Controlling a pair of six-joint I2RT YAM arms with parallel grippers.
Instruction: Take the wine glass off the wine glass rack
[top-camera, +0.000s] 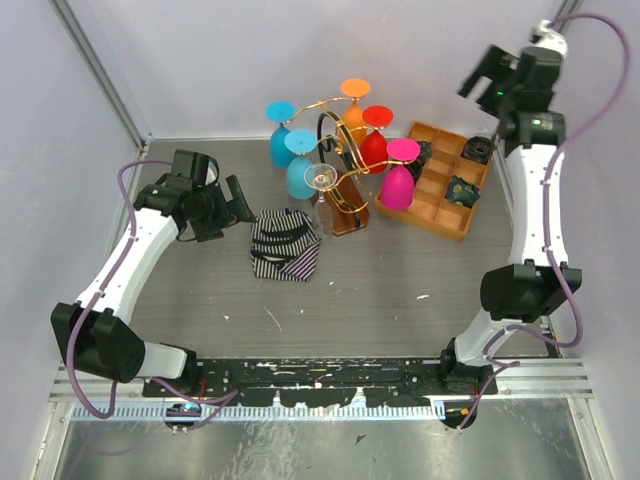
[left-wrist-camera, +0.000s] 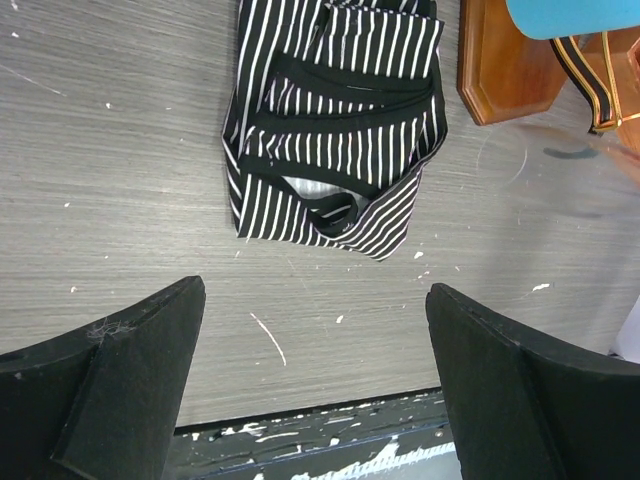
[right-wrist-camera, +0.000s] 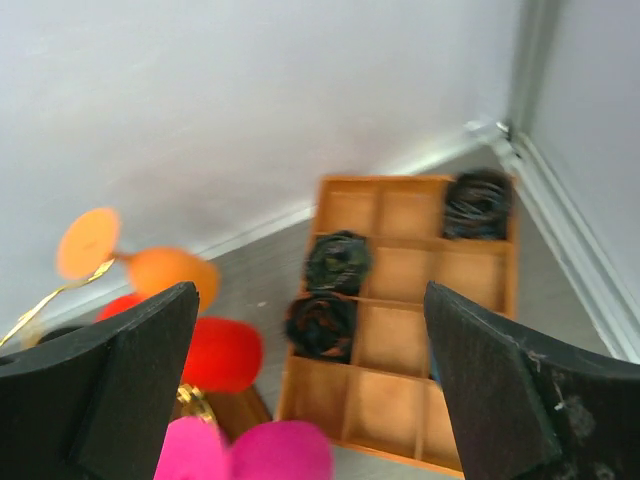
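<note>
We judge the task not yet begun: nothing has come off the rack (top-camera: 348, 215), and neither arm holds anything. Seen from above, five coloured glasses hang on its gold arms, bowls down:
- a blue glass (top-camera: 281, 140) at 10 o'clock
- a pale blue glass (top-camera: 302, 175) at 9
- an orange glass (top-camera: 353, 90) at 12
- a red glass (top-camera: 374, 148) at 1
- a pink glass (top-camera: 397, 185) at 3

A clear glass (top-camera: 320, 179) shows close in at 7 o'clock. We cannot tell whether it hangs or stands.

The left gripper (left-wrist-camera: 315, 295) is spread wide and empty. It hovers over the table (top-camera: 380, 280) at 8 o'clock from the rack, with a striped bag (top-camera: 285, 245) between it and the base. The right gripper (right-wrist-camera: 310, 290) is also parted and empty, raised well apart from the rack out at 2 o'clock, beyond the tray (top-camera: 437, 215).

All that is left is the whole job: reach in, close on a glass, slide it free of its arm and carry it clear.

The tray sits at 3 o'clock, just beside the pink glass. The right wrist view shows dark coiled bundles (right-wrist-camera: 338, 262) in three of its compartments and the other visible ones bare. We cannot tell what the bundles are.
</note>
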